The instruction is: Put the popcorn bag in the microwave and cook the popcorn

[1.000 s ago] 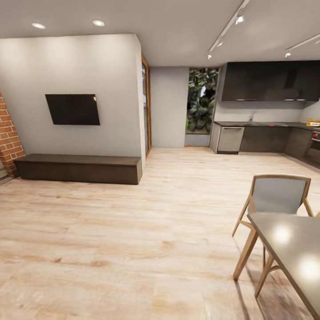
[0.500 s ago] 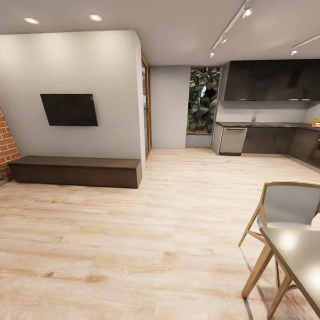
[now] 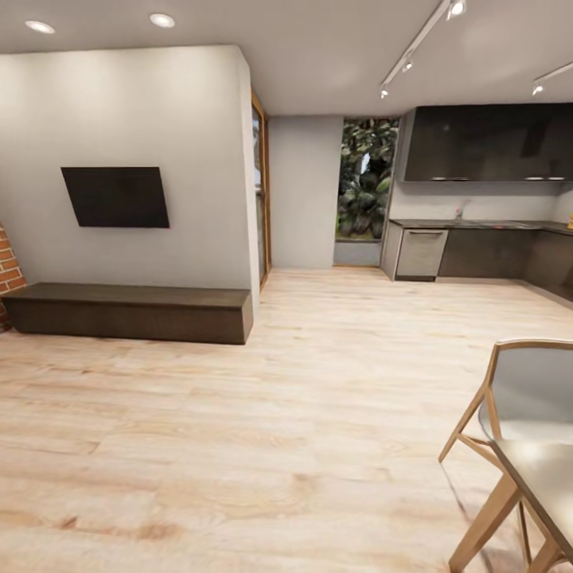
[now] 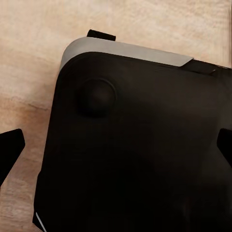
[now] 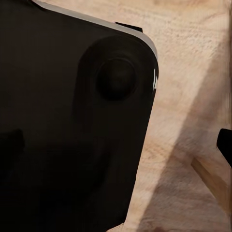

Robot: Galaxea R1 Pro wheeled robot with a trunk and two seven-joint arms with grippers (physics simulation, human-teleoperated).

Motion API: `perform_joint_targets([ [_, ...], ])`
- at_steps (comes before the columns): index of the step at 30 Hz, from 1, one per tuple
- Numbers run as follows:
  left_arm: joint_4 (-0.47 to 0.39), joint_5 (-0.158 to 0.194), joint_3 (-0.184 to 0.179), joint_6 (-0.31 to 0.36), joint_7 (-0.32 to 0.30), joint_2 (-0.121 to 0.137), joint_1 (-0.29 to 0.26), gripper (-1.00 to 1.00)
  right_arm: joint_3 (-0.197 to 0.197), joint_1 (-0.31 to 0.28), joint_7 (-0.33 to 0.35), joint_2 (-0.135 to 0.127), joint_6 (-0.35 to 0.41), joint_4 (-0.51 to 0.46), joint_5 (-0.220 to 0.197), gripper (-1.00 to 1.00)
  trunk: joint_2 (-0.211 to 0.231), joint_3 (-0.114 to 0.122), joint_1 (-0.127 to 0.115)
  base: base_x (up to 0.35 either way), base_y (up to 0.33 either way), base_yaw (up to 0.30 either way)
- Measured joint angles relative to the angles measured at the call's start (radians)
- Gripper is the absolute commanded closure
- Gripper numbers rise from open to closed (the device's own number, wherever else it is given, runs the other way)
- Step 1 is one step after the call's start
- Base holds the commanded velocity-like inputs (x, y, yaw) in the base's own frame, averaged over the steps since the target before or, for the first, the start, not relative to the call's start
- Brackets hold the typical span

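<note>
Kitchen (image 3: 485, 231) far right, chair (image 3: 525, 398) near, both grippers' fingertips seemingly spread wide, holding nothing

Pale, grained wood floor (image 3: 239, 446); light grey walls (image 3: 135, 119) — a red-brick strip (image 3: 6, 267) at one edge. Black screen (image 3: 116, 196), dark brown bench (image 3: 131, 312), dark cabinets (image 3: 485, 143) — green foliage (image 3: 364, 179) beyond.
</note>
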Motion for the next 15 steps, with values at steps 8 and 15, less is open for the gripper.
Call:
perform_joint_targets([
  [8, 0.000, 0.000, 0.000, 0.000, 0.000, 0.000, 0.000, -1.00, 0.000, 0.000, 0.000, 0.000, 0.001, 0.000, 0.000, -1.00, 0.000, 0.000, 0.000, 0.323, 0.000, 0.000],
  [15, 0.000, -0.001, -0.001, 0.000, 0.000, 0.000, 0.000, -1.00, -0.001, 0.000, 0.000, 0.000, 0.001, 0.000, 0.000, -1.00, 0.000, 0.000, 0.000, 0.323, 0.000, 0.000],
])
